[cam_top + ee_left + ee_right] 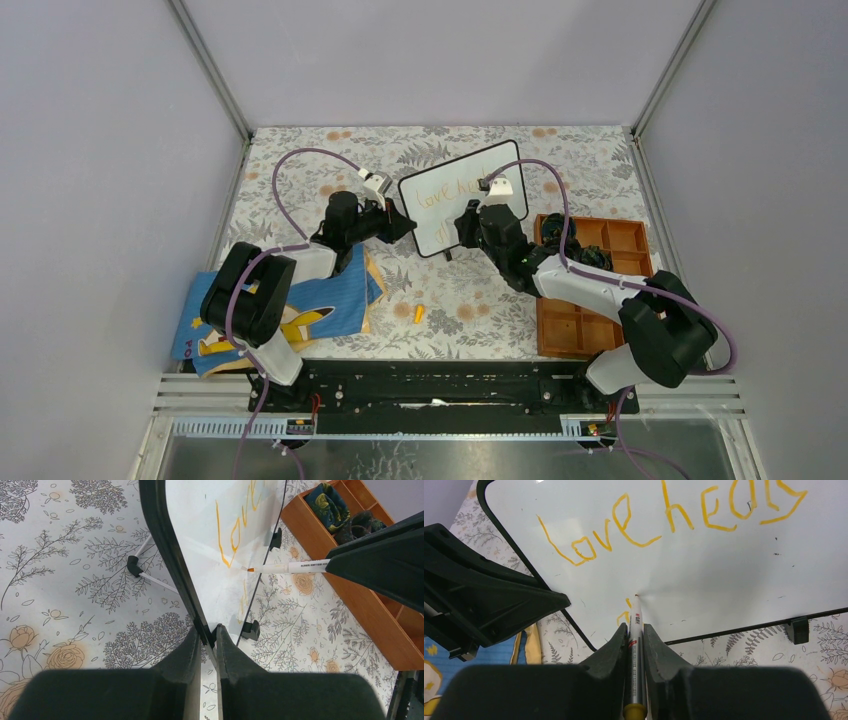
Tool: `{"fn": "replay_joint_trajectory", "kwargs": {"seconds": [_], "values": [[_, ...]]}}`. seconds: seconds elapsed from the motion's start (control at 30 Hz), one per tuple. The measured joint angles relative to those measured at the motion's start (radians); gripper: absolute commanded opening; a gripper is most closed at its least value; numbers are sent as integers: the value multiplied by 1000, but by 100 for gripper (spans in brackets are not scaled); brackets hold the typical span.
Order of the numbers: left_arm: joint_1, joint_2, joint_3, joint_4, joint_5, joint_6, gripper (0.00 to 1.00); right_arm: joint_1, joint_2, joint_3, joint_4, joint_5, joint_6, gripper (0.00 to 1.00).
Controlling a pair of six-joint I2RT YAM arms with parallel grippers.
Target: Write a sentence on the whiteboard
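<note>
The whiteboard (462, 200) is seen near the middle of the floral-covered table (470, 300), towards its far side, set at a slant between the two arms. Its black frame is gripped at the left edge by the left hand (210, 634), whose fingers are closed tight on the thin rim with only the frame between them.

A white marker (636, 625) with an orange tip is clamped in the right hand (635, 630), the barrel lying straight along the narrow gap between the nearly closed fingers. The tip is pressed to the white surface, as far as can be told, in the lower left part of the board below the first word.

The sentence (664, 520) is written in orange across the upper part of the board; "love" and "heals" can be read, and a few short orange strokes are seen just beside the marker tip on a second line.

A brown wooden tray (590, 320) with compartments is placed to the right of the board, with dark patterned items in its far cells. A blue printed cloth (320, 300) is spread at the near left, and a small orange piece (418, 313) is seen on the table between cloth and tray.
</note>
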Motion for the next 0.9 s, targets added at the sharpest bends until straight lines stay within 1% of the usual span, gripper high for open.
{"fn": "replay_joint_trajectory", "kwargs": {"seconds": [0.47, 0.9], "values": [[-2, 0, 0, 0, -5, 0, 0, -2, 2, -3, 3, 0, 4, 0], [-2, 0, 0, 0, -10, 1, 0, -2, 1, -61, 4, -14, 12, 0]]}}
